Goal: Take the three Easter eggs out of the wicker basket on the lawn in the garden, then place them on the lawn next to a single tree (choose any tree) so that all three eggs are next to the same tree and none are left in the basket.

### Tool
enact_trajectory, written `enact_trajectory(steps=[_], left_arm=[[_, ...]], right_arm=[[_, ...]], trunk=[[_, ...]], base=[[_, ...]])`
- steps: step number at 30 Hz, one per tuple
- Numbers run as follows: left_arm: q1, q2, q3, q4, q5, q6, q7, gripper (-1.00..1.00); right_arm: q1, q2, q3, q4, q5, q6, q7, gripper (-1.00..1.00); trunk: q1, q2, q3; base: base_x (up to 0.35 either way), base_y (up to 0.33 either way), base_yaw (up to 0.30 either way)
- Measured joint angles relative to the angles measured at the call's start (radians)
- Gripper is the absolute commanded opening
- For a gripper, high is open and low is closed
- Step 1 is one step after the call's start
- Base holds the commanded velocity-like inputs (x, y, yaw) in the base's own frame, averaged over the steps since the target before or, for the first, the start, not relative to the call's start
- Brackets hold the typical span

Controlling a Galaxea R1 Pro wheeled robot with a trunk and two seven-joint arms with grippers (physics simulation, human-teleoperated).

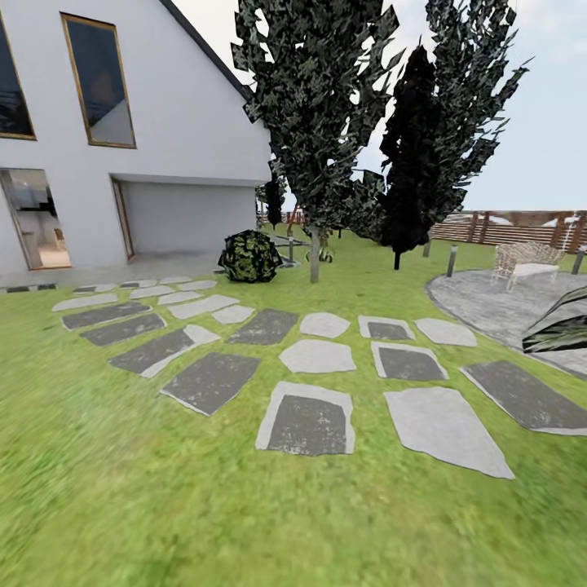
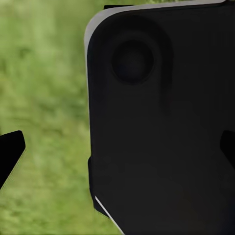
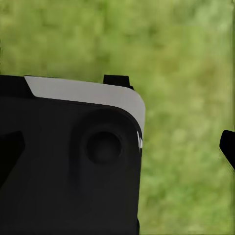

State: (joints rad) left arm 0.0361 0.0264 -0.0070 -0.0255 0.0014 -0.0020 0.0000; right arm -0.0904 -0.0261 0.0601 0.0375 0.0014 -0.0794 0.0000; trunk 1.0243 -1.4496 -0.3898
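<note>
The lawn (image 1: 163, 505) spreads wide before me in the head view. A tree with a slim pale trunk (image 1: 314, 254) and a dark leafy crown stands beyond the stepping stones, with a black conifer (image 1: 408, 147) to its right. The Easter eggs and the wicker basket are out of view. In the left wrist view my left gripper (image 2: 120, 149) is open, its dark fingertips (image 2: 11, 152) far apart over grass and a black part of my body. My right gripper (image 3: 118, 149) is open the same way in the right wrist view, one fingertip (image 3: 228, 147) over grass.
Grey stepping stones (image 1: 308, 420) cross the grass ahead. A white house (image 1: 122, 163) stands at the left, with a round bush (image 1: 249, 256) near it. At the right lie a paved patio (image 1: 489, 302) with a wicker chair (image 1: 526, 262), a wooden fence (image 1: 505, 227) and short bollards (image 1: 451, 261).
</note>
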Motion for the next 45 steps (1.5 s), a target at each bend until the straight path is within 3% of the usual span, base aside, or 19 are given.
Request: enact_trajectory(steps=[45], left_arm=[[0.000,0.000,0.000,0.000,0.000,0.000,0.000,1.00]], right_arm=[[0.000,0.000,0.000,0.000,0.000,0.000,0.000,1.00]], trunk=[[0.000,0.000,0.000]], base=[[0.342,0.000,0.000]])
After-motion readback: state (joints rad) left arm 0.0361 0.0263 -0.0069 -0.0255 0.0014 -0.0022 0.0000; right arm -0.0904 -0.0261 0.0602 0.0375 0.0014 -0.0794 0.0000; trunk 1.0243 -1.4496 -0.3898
